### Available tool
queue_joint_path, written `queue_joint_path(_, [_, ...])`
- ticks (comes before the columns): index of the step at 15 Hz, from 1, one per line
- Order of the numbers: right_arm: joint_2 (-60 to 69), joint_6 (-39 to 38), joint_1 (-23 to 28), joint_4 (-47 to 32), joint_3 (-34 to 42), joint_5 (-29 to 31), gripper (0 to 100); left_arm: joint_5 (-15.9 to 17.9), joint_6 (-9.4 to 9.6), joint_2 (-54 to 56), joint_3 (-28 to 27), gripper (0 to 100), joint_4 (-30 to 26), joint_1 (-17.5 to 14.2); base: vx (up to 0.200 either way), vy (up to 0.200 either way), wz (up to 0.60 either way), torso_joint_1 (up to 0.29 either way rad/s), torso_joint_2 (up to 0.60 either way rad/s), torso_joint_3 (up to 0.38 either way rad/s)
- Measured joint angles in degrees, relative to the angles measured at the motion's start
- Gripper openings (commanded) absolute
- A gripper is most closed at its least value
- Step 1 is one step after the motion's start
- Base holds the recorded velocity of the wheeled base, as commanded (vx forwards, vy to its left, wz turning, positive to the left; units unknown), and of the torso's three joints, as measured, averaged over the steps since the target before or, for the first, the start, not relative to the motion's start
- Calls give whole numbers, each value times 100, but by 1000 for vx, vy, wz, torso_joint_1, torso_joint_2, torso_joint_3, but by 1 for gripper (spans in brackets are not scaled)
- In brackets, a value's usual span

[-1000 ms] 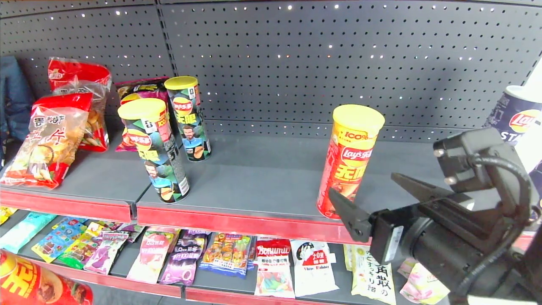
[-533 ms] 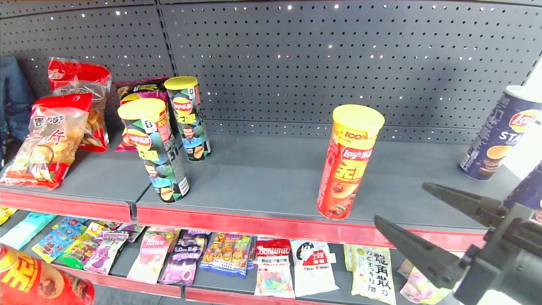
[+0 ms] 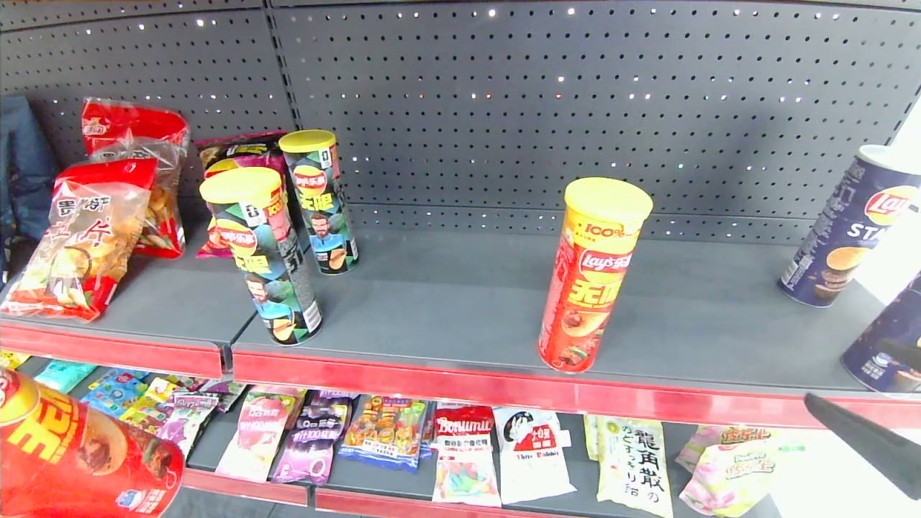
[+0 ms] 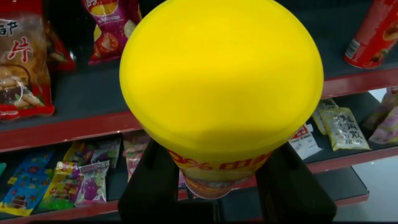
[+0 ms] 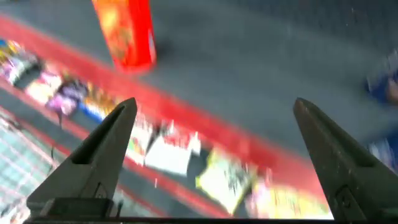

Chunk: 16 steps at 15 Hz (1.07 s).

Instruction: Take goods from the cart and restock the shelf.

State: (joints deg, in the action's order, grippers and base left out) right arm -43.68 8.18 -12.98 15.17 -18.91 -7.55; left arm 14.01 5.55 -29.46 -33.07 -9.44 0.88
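Observation:
A red chip can with a yellow lid [image 3: 593,277] stands upright near the front edge of the grey shelf [image 3: 446,302]; it is also in the right wrist view as the red can [image 5: 124,31]. A second red can [image 3: 79,460] sits tilted at the bottom left of the head view, below the shelf's level. My left gripper [image 4: 217,183] is shut on this can, whose yellow lid [image 4: 221,93] faces the wrist camera. My right gripper [image 5: 214,106] is open and holds nothing, in front of the shelf's red lip. One of its fingers [image 3: 863,440] shows at the bottom right.
Two dark patterned cans [image 3: 262,252] [image 3: 320,201] and snack bags [image 3: 79,237] fill the shelf's left. Two blue cans [image 3: 845,230] [image 3: 885,345] stand at the right. Bare shelf lies between the dark cans and the red can. Small sachets [image 3: 388,432] cover the lower shelf.
My right gripper has drawn back down and to the right, away from the standing red can, until just one finger is left in the head view. The held can has risen at the bottom left.

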Motion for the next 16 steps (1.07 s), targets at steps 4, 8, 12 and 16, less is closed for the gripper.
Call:
queue_joint_path(4, [1552, 46, 605, -1961, -127, 219, 100, 187, 0, -40, -20, 0, -6, 0, 0, 0, 0, 0, 0, 0])
queue_joint_path(8, [2651, 49, 880, -2029, 336, 1287, 100, -266, 39, -24, -5, 0, -4, -20, 0, 0, 0, 0, 0, 0])
queue_joint_path(12, [3574, 22, 841, -1979, 1139, 990, 100, -29, 46, -24, 22, 0, 0, -11, 0, 0, 0, 0, 0, 0])
queue_joint_path(16, [3688, -230, 1035, -1741, 1586, 1078, 100, -22, 20, -20, 50, 0, -4, -9, 0, 0, 0, 0, 0, 0])
